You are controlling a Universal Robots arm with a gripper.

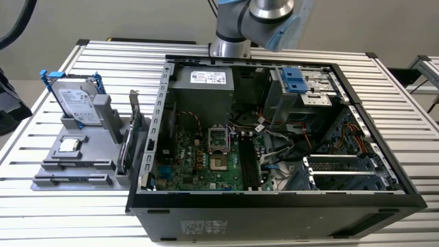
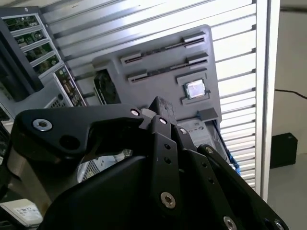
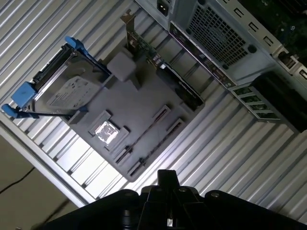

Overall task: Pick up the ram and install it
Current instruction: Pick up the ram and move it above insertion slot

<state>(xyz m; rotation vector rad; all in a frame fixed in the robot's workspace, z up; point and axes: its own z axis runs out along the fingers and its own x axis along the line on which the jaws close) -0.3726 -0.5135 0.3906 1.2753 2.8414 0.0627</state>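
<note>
The ram [image 3: 184, 91] looks like a long narrow board standing on edge in a slot at the front of the grey parts holder [image 3: 139, 103]; in the exterior view the ram [image 1: 124, 153] is a thin dark strip. My gripper [image 3: 166, 176] hangs high above the holder, well apart from it. In the second wrist view the black links of the gripper [image 2: 156, 108] meet at one tip, shut, with nothing between them. The open case's motherboard [image 1: 205, 159] has dark memory slots [image 1: 250, 164] beside the processor socket.
On the holder stand a silver hard drive with blue rails [image 1: 74, 100], a processor chip [image 1: 69, 145] and an upright green card with a metal bracket [image 1: 135, 116]. The computer case [image 1: 274, 206] fills the middle of the slatted table [image 1: 61, 216]. My arm [image 1: 250, 20] rises behind the case.
</note>
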